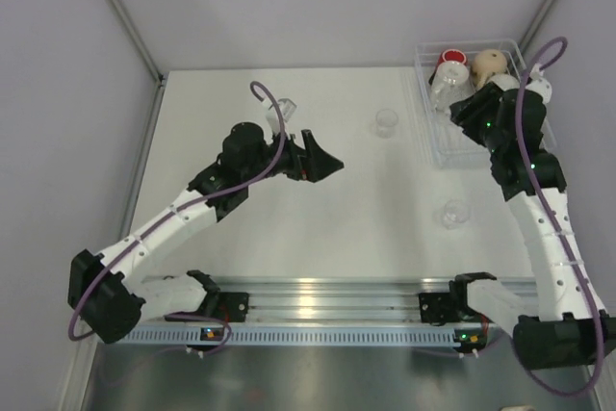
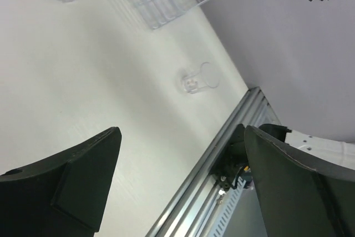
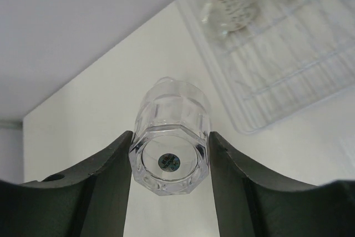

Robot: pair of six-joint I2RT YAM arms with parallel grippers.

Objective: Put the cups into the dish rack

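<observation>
Your right gripper [image 3: 169,165] is clamped on a glass [image 3: 173,116]: lower it onto a bare spot of the rack [image 3: 288,76] before releasing. Your left gripper [image 2: 182,132] gapes, empty.

Three clear tumblers [image 3: 170,148], one red cup [image 1: 452,58], one beige mug [image 1: 491,66], one rack [image 1: 448,153]

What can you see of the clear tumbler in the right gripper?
The clear tumbler looks like thick faceted glass, with an eight-sided base and a small dark round sticker at the base's centre. It appears empty. The right gripper is shut on it, with a dark finger pressed against each side near the base. Its base faces the wrist camera and its mouth points away. It touches nothing else visible. Beyond it lie the white table and a corner of the dish rack.
</observation>
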